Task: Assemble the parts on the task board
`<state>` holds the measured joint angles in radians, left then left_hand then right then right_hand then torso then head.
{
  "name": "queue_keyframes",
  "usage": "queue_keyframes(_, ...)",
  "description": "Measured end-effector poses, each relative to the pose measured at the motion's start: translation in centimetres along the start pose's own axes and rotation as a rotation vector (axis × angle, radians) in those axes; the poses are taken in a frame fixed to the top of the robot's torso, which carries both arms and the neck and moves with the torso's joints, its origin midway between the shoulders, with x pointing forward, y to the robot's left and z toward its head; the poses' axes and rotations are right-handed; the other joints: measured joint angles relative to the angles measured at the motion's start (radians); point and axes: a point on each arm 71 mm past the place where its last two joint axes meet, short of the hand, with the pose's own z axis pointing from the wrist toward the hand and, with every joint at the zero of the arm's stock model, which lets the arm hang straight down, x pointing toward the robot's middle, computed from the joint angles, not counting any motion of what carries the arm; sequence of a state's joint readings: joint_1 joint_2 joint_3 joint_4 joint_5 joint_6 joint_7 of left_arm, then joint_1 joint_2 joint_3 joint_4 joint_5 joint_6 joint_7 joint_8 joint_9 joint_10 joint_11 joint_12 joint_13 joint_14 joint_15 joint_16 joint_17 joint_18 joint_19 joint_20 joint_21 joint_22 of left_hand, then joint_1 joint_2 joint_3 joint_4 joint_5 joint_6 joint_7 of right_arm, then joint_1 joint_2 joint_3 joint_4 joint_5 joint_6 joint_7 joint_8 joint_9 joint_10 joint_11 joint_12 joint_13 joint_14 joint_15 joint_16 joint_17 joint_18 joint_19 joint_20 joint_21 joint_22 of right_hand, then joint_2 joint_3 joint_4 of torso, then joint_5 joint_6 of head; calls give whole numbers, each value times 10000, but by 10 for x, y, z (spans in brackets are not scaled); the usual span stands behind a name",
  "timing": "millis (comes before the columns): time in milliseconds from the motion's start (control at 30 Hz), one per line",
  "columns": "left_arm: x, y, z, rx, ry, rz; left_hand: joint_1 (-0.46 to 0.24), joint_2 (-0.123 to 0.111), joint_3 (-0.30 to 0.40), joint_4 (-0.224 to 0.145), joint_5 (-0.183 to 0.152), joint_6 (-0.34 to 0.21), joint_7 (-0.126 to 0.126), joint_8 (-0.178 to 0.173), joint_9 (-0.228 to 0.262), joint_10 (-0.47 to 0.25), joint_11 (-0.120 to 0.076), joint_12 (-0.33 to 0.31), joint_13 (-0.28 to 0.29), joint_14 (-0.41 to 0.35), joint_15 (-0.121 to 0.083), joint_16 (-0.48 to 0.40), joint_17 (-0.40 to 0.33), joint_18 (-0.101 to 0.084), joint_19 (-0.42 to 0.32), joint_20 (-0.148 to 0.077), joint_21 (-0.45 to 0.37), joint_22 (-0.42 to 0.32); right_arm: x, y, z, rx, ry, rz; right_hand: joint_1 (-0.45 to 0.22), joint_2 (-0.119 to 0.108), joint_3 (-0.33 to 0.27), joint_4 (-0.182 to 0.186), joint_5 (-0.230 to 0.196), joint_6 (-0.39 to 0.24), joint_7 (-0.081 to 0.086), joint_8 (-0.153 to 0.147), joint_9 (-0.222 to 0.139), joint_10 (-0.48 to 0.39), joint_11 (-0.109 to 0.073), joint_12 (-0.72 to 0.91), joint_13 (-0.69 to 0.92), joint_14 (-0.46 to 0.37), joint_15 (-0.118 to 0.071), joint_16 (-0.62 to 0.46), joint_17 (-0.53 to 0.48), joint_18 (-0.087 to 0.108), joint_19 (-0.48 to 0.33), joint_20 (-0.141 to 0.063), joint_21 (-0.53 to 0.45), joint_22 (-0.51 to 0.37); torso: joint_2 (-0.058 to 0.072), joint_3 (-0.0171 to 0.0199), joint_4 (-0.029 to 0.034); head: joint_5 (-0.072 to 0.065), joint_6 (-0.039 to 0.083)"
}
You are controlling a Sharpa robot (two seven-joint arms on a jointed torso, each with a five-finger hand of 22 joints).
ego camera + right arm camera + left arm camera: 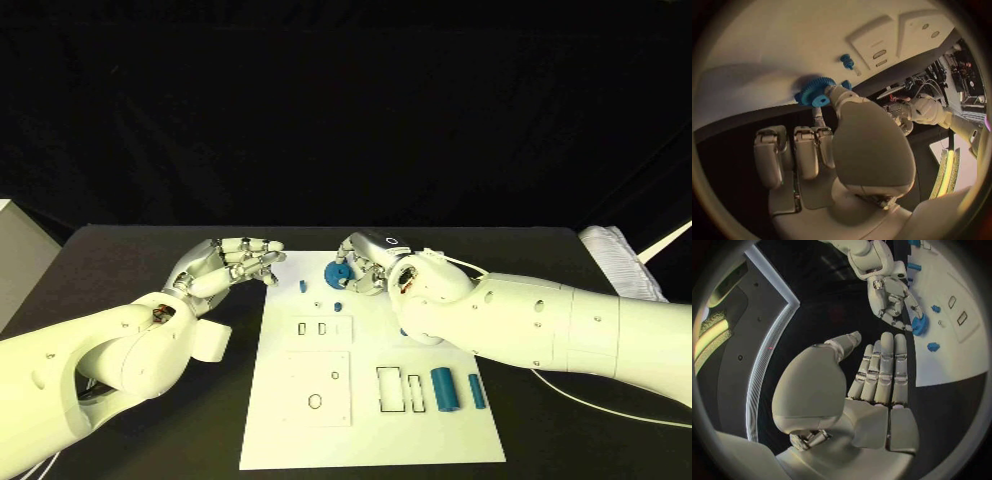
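Your right hand (378, 262) pinches a blue gear (338, 274) at the far end of the task board (368, 420).

You can see the gear's teeth in the right wrist view (815, 91), gripped between thumb and a finger just over the board's far edge. Your left hand (231, 264) hovers over the black table (130, 270) beside the board's far left corner, fingers apart, holding nothing. Two blue cylinders (444, 388) lie near the board's right edge, and small blue pegs (303, 286) sit near the gear.
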<state>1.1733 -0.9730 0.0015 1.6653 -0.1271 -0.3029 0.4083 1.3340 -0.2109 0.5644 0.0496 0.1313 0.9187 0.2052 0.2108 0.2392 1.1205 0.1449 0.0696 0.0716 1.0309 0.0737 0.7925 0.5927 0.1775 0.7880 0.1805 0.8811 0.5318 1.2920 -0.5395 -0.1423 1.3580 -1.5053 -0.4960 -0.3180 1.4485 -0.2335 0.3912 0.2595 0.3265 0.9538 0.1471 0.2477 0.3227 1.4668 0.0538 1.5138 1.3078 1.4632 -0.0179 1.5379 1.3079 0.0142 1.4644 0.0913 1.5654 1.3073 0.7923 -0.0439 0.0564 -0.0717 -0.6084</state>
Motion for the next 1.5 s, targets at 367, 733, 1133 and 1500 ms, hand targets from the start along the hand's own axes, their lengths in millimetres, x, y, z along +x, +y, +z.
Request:
queue_keyframes(367,1,0,0,-6,17,-8,0,0,0,0,0,0,0,0,-1,0,0,0,0,0,0,0,0,1,0,0,0,-1,4,1,4,100,57,-117,-12,-12,28,-28,-38,9,-7,-27,0,0,0,0,-1,0,1,0,-1,0,0,0,0,8,-13,12,-12,36,-43)
queue_keyframes(733,1,0,0,-18,21,-10,0,0,0,0,0,0,0,0,12,0,0,0,0,-38,-36,40,-11,0,0,0,58,19,6,2,6,116,95,-157,-462,-184,141,-52,-534,179,-34,-202,-56,0,0,-96,-2,1,1,0,-2,0,0,1,0,6,-22,9,-12,62,-58)
queue_keyframes(1133,0,0,0,-34,11,-5,0,0,0,0,0,0,0,0,11,0,0,0,0,-38,-36,40,-10,1,0,0,57,18,7,0,7,164,252,-105,-1354,-138,-736,264,-1199,-213,61,-603,-209,-21,91,-283,-3,15,91,0,-3,-1,16,60,0,5,-26,2,-18,76,-54)
queue_keyframes(1500,1,1,2,-44,8,-4,0,0,0,0,0,0,0,0,9,0,0,0,0,-73,-1,40,-19,1,-37,-37,56,31,7,-4,4,185,481,1,-1523,31,-862,277,-1151,-214,60,-605,-211,-21,91,-283,-4,16,91,0,-4,-1,0,75,0,3,-28,0,-26,56,-65)
